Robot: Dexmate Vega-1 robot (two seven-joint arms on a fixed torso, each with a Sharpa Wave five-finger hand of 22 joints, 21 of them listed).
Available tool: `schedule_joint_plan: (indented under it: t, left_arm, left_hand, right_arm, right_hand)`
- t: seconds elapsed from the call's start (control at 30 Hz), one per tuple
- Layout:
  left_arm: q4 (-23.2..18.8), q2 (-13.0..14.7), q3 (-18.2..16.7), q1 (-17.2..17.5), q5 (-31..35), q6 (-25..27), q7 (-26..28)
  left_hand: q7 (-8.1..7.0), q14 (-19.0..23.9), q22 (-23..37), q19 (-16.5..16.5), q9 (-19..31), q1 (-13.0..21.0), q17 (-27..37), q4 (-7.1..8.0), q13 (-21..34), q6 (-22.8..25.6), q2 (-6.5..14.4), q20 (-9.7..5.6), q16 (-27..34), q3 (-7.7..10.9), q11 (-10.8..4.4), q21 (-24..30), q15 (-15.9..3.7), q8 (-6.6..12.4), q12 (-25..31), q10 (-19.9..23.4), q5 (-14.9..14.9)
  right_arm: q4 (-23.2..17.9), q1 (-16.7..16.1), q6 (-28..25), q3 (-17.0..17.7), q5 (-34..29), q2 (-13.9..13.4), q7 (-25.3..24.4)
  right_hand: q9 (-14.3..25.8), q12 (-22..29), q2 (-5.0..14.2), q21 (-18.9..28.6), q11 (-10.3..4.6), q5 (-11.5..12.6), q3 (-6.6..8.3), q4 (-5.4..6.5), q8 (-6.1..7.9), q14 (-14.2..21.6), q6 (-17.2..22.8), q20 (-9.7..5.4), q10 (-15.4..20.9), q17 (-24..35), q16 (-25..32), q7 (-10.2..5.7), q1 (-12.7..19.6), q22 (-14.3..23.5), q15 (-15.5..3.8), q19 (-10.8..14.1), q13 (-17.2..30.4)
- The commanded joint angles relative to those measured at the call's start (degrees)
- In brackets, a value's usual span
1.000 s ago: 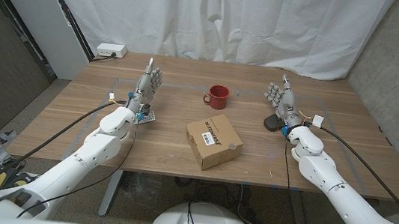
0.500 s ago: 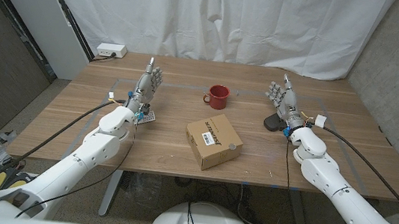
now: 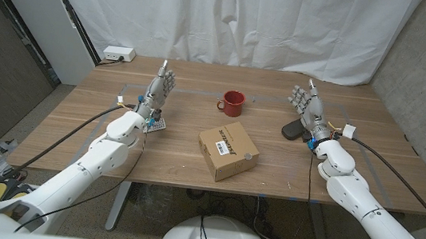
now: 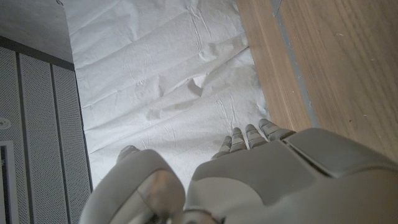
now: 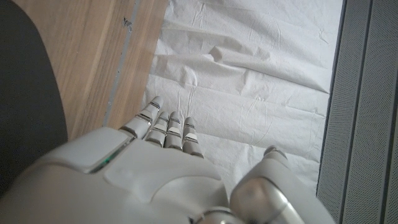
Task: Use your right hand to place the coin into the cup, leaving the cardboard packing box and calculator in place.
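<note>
Head view.
- Red cup: upright on the table, handle towards the robot's left. Empty as far as can be told.
- Cardboard box: nearer the robot than the cup, set askew, label up. A small pale round spot on its top, on the side away from the label, may be the coin; too small to be sure.
- Calculator: to the cup's left and nearer the robot, beside the left wrist.
- Left hand: to the cup's left, raised, fingers up and apart, holding nothing.
- Right hand: to the cup's right, raised, fingers apart, holding nothing.
- Dark rounded object: to the cup's right, beside the right wrist.

Left wrist view.
- Left hand: seen from its palm side, nothing in it.

Right wrist view.
- Right hand: palm side and fingertips, nothing held.
- Dark rounded object alongside.

Handling note: the right hand should come down on the coin from above and pinch it lightly by thumb and fingertip, so the box is not pushed, then carry it over the cup's mouth before letting go.
</note>
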Motion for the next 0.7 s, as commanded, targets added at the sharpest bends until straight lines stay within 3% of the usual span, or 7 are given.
schedule_joint_plan:
  t: [0.03,0.3,0.7]
  left_arm:
    - [-0.9,0.5,-0.1,0.5,-0.1,0.3,-0.2]
    - [0.6,-0.3,0.0,0.4,-0.7,-1.0,-1.6]
    - [-2.6,1.4,-0.1,1.3,-0.3,1.4,-0.3]
  left_hand:
    - [-0.05,0.4,0.3,0.0,0.1,0.6,0.2,-0.23,0.2,0.5,0.2,-1.13,0.2,0.01,0.04,0.2,-0.05,0.38,0.4,0.4,0.3]
    - [-0.21,0.9,0.3,0.4,0.1,1.1,0.2,-0.43,0.2,0.7,0.7,-1.21,0.4,0.17,-0.16,0.4,-0.15,0.42,0.6,1.0,0.5]
    - [-0.22,1.1,0.3,0.5,0.1,1.6,0.2,-0.61,0.2,0.9,1.1,-1.19,0.3,0.28,-0.25,0.4,-0.2,0.42,0.6,1.2,0.6]
  right_arm:
    - [-2.5,-3.2,2.3,1.6,1.0,-1.0,0.2]
    - [-2.8,-4.8,4.0,1.7,0.5,-1.5,1.2]
    - [-4.3,-7.3,7.2,2.6,0.6,-1.2,1.4]
  right_hand:
    - [0.2,0.5,0.23,0.4,-0.12,0.2,0.31,-0.52,0.31,0.7,0.7,-0.62,0.9,0.1,0.4,-0.26,0.9,0.2,0.04,0.7,0.1]
    - [0.2,0.6,0.31,0.6,-0.28,0.1,0.34,-0.79,0.5,1.4,1.6,-0.78,1.4,0.1,0.4,-0.58,1.3,0.2,-0.34,1.5,0.2]
    - [0.2,1.0,0.35,0.7,-0.52,0.0,0.3,-1.17,0.57,3.0,2.4,-0.75,2.9,0.1,0.7,-0.95,1.8,0.2,-0.83,2.5,0.2]
